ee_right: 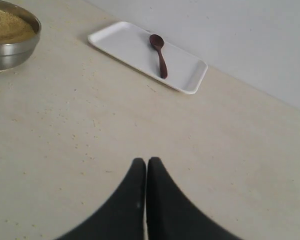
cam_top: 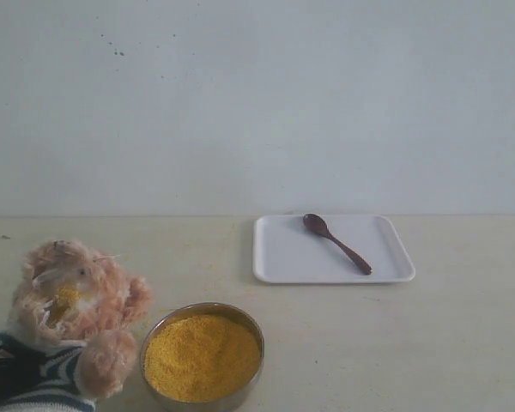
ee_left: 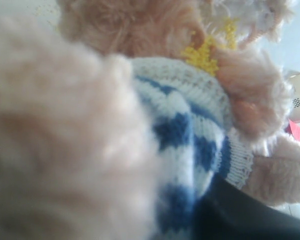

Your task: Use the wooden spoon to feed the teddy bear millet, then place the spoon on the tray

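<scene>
1. The right gripper (ee_right: 146, 162) was clenched on nothing, its tips together above the bare table (ee_right: 65, 130).
2. The left gripper held the teddy bear (ee_left: 190, 130), which filled its camera.
3. The wooden spoon (cam_top: 336, 243) lay on the tray (cam_top: 283, 257).
4. The teddy bear, yellow grains on its muzzle, was just beside the bowl (cam_top: 148, 348) of millet (cam_top: 202, 356).

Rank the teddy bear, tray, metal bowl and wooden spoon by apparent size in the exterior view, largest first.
1. teddy bear, nearest the camera and cropped.
2. tray and metal bowl: too close to rank; the bowl sits nearer and is cropped.
3. wooden spoon, smallest.
</scene>
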Robot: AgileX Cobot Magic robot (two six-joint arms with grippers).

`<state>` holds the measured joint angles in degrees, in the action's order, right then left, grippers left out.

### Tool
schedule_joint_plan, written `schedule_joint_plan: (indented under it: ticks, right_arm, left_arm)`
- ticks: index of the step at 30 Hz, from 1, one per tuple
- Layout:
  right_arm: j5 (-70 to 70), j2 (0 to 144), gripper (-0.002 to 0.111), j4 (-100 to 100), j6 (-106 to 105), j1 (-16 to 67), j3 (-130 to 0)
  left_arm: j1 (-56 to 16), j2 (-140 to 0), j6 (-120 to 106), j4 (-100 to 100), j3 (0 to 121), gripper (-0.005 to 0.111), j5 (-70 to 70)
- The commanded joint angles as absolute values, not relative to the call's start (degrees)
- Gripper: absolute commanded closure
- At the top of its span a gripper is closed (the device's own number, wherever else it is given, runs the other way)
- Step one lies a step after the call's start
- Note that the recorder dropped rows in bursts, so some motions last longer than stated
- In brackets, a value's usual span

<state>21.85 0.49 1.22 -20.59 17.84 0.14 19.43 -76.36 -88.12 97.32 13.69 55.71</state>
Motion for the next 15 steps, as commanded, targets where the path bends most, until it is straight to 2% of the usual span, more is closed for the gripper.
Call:
schedule_joint_plan:
  ticks: [1,6,15]
  right_arm:
    - [21.1,0.0,0.108,2.7,-19.4,11.2,0.0]
    - [21.3,0.0,0.108,2.7,-19.4,4.5,0.0]
    - [21.3,0.0,0.108,2.7,-19.4,3.9,0.0]
  left_arm:
    - [19.4,-76.4,-88.4,99.0,13.5,0.103,57.1]
    - [19.4,-76.4,-88.4,99.9,13.5,0.103,57.0]
    - [19.4,-76.4,-92.8,99.9,13.9,0.103,56.8]
